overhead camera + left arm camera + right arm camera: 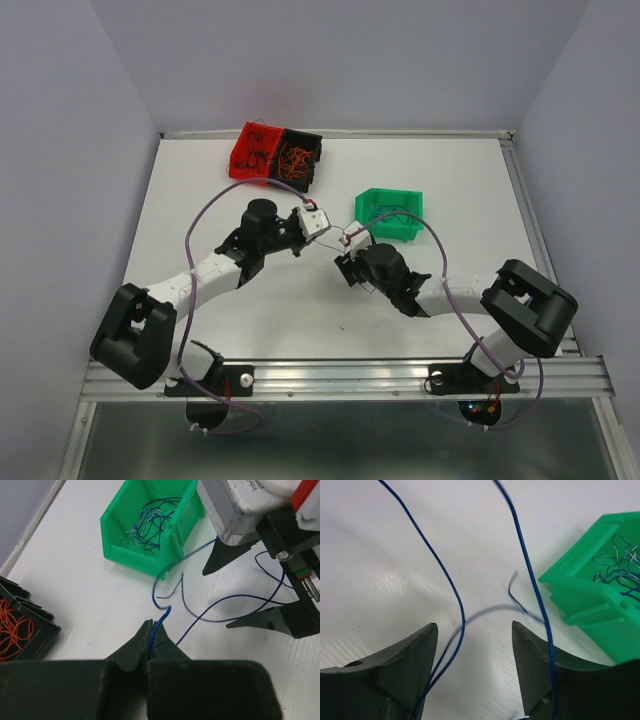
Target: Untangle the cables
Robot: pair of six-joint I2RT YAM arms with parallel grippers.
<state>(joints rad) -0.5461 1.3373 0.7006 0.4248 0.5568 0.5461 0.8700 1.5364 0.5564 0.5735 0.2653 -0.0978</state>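
**One blue cable pinched beside the green bin**

The top view shows three bins. One is the green bin [395, 232]. Well apart from it, at the far side of the table [200, 200], a red bin [238, 160] and a black bin [318, 145] touch each other. Two arms [215, 265] meet just beside the green bin. The cable between them is just a thin line from up there.

The left wrist view shows it clearly. The left gripper [151, 636] is squeezed tight on one blue cable [163, 614]. It curls across the table near the green bin, toward the right gripper [232, 592]. A bunch of blue cables [147, 525] lies inside the green bin. Orange cables [15, 630] lie in the black bin.

The right wrist view shows the right gripper close up. Its fingers stand wide apart and hold nothing. Two blue strands [452, 587] pass them. One goes down between the fingers. The other crosses the finger nearer the green bin. I cannot tell if both are one cable.
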